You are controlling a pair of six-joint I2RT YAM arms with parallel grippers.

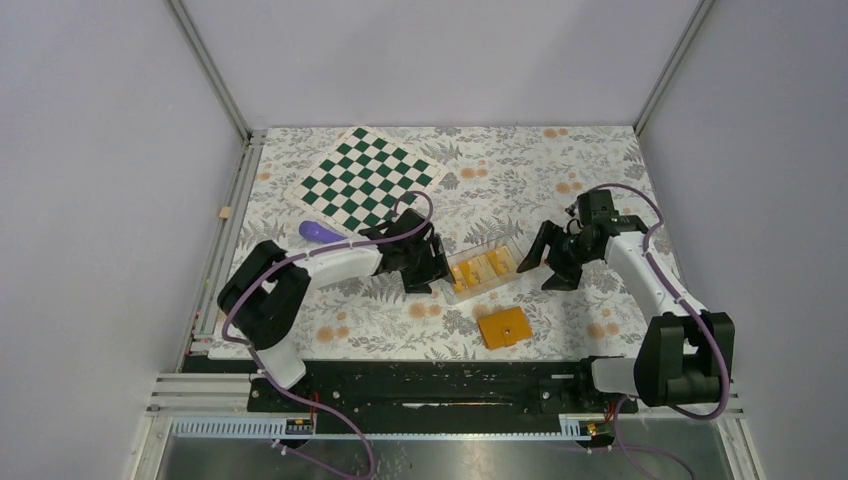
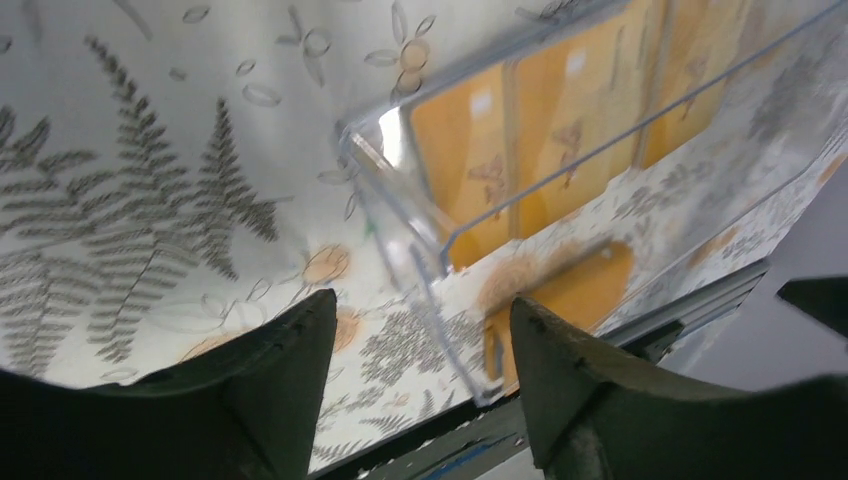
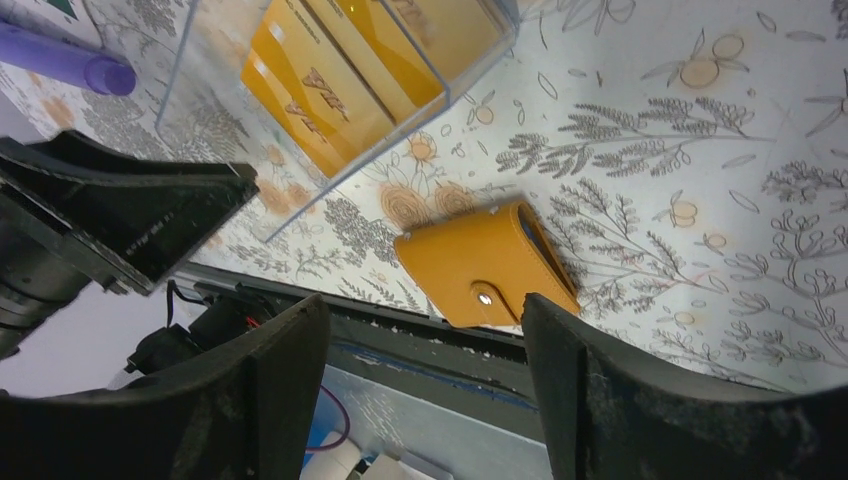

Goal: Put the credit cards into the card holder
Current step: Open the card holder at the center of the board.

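Card holder (image 3: 487, 264): flat orange wallet, snapped shut, on worktop (image 1: 600, 170) beside clear box (image 2: 395, 200) of credit cards (image 3: 310, 90). Probably light and pliable; pinch at an edge. Left claw (image 2: 420, 310) and right claw (image 3: 425, 310): parted, empty.

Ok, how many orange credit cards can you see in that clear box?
3 credit cards, side by side in the clear box: one at its left end, one in the middle, one at its right end. More could be hidden under or behind them.
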